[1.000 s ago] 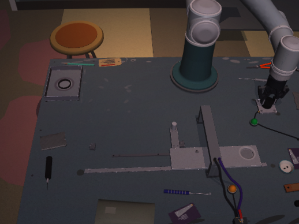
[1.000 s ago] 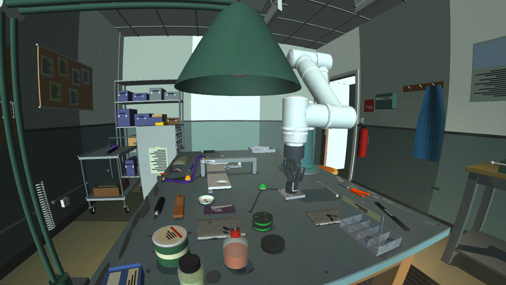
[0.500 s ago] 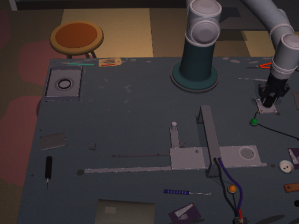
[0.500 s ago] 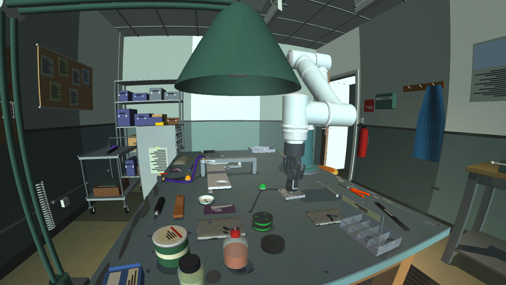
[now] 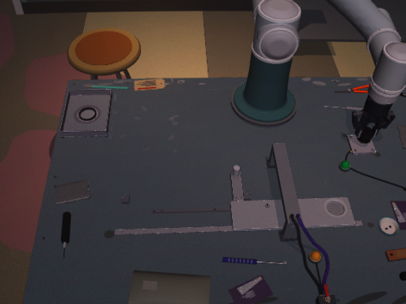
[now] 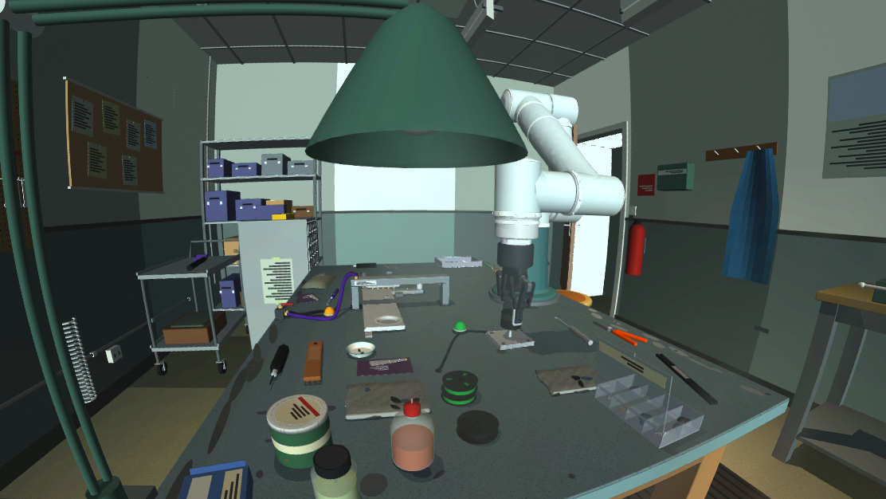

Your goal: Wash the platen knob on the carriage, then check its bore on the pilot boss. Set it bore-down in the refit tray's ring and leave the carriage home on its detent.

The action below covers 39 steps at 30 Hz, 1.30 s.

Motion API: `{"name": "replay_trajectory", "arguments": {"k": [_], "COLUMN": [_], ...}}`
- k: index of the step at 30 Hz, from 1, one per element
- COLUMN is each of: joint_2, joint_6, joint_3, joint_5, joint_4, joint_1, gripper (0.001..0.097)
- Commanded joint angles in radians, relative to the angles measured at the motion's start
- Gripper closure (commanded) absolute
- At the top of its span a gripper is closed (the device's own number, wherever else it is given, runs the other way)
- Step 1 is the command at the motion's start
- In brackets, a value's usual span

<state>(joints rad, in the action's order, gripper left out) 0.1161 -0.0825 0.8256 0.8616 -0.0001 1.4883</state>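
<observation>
The dark platen knob point(image 6: 512, 317) hangs just above the small grey plate with the pilot boss point(image 6: 510, 338) at the bench's right side, held in my closed gripper point(image 5: 365, 135). A thin pin of the boss shows under the knob. The carriage plate point(image 5: 292, 213) with its round recess sits at the right end of a long rail point(image 5: 172, 230), under a grey bridge point(image 5: 285, 184). The refit tray point(image 5: 85, 113) with its dark ring lies far off at the bench's back left corner.
My arm's teal base point(image 5: 266, 98) stands behind the rail. A green button point(image 5: 345, 165) with a black cable lies close beside the boss plate. Orange pliers point(image 5: 354, 90), a white dish point(image 5: 388, 225), a post point(image 5: 236, 171) and hoses point(image 5: 313, 250) are nearby.
</observation>
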Motion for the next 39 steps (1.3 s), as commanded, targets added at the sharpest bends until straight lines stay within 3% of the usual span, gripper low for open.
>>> {"name": "replay_trajectory", "arguments": {"k": [1,39], "joint_2": [0.003,0.090], "joint_6": [0.000,0.000], "joint_3": [-0.001,-0.010], "joint_5": [0.003,0.098], "joint_4": [0.000,0.000], "joint_1": [0.000,0.000], "gripper": [0.0901,0.0901]}}
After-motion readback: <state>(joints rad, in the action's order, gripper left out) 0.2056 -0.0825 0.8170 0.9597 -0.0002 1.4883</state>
